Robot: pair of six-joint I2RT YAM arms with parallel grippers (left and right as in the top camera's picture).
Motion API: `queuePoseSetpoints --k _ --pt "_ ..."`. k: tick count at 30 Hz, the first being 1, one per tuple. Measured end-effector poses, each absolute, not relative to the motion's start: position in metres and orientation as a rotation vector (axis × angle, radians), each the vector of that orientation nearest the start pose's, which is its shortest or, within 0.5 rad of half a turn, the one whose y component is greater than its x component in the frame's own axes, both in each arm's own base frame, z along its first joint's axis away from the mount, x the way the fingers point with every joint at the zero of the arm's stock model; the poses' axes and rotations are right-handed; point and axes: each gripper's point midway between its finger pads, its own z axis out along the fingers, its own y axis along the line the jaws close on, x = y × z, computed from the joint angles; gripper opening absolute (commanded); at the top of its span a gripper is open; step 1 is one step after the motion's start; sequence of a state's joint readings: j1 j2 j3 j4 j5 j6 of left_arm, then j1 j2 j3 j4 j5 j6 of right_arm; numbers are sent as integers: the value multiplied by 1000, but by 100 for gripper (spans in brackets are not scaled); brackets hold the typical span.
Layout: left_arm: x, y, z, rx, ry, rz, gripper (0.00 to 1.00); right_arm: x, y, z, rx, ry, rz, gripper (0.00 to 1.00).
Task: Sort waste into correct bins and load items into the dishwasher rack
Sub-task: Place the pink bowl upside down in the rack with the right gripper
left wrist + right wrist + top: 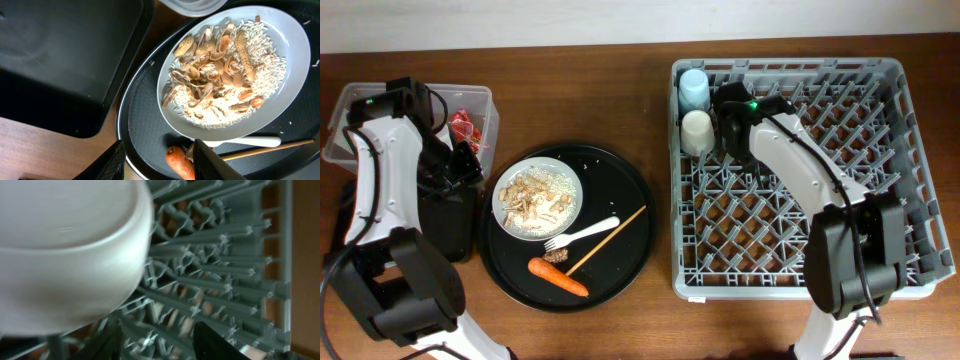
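A white plate (506, 190) of crumbly beige food scraps (535, 197) sits on the big round black tray (630, 215). With it lie a white fork (582, 235), a chopstick (610, 238), an orange carrot (558, 277) and a small brown lump (557, 257). My left gripper (467, 165) is open and empty, above the tray's left edge; its wrist view shows the scraps (220, 70), the carrot (179, 162) and the jaws (160, 165). My right gripper (725, 125) is open and empty (160, 345), next to the cream cup (65, 255) in the grey rack (880, 150). A light-blue cup (694, 90) stands beside the cream cup (697, 130). A few white scraps show on the black tray.
A clear plastic box (485, 100) at the far left holds a crumpled red wrapper (465, 125). The shallow black rectangular tray (450, 215) lies in front of it, partly under my left arm; it also shows in the left wrist view (60, 65). Upright pegs fill the rack (225, 280).
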State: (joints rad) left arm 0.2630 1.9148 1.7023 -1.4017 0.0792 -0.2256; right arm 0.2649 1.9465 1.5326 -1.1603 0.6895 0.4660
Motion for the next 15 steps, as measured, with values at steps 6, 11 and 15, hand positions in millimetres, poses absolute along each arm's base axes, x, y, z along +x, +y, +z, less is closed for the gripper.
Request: queuePoseSetpoints --k 6,11,15 --pt "342 78 124 -772 3086 -131 44 363 40 188 263 2700 -310 75" --pt "340 77 124 -775 3095 -132 44 335 142 203 -231 2767 372 78" --pt "343 67 124 -733 3101 -139 44 316 197 197 -409 2780 557 77"
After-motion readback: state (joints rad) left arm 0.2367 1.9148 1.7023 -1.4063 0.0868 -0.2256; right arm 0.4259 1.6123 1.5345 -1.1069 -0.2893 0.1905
